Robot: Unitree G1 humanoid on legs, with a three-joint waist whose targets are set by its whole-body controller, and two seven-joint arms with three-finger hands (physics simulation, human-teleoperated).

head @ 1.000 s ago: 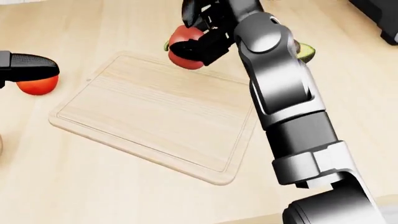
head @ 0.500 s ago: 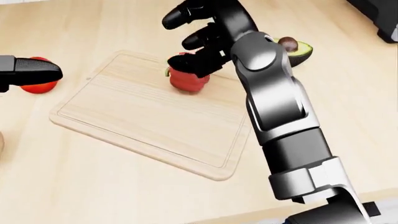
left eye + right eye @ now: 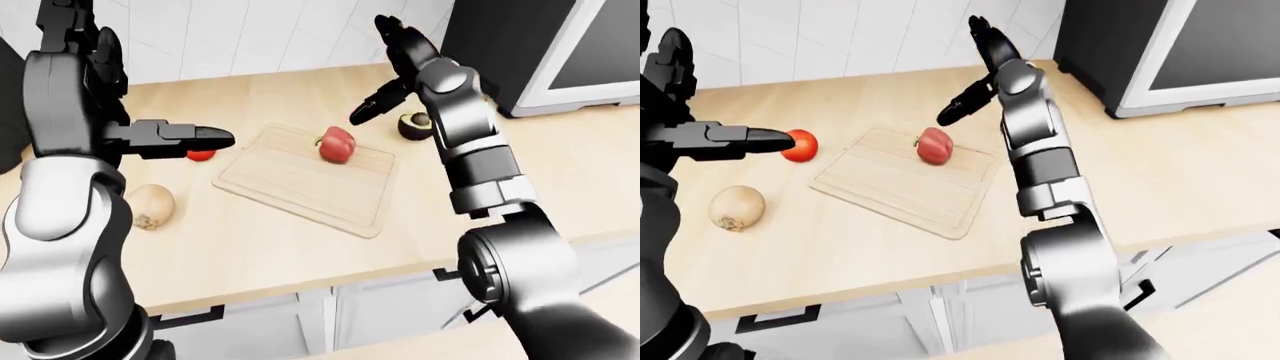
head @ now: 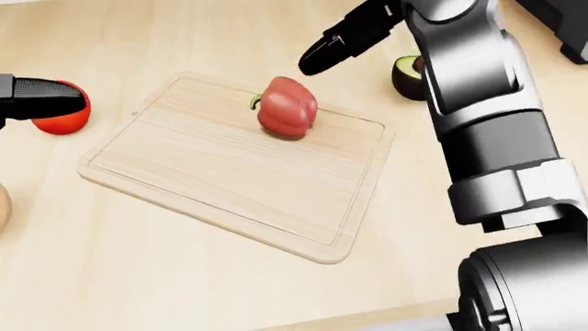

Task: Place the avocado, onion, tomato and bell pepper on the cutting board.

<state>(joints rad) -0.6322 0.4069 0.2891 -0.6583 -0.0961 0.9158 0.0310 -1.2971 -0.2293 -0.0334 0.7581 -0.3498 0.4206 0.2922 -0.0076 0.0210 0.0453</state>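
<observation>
Pepper lies on its side on the cutting board, near its top edge in the head view, nothing touching it. Right robot hand hangs above and to the right of it, fingers spread open and empty. Avocado half lies on the surface just right of the board, partly behind that arm. Tomato rests left of the board, with the left robot hand stretched flat and open across it. Onion is further left, well apart from the board.
</observation>
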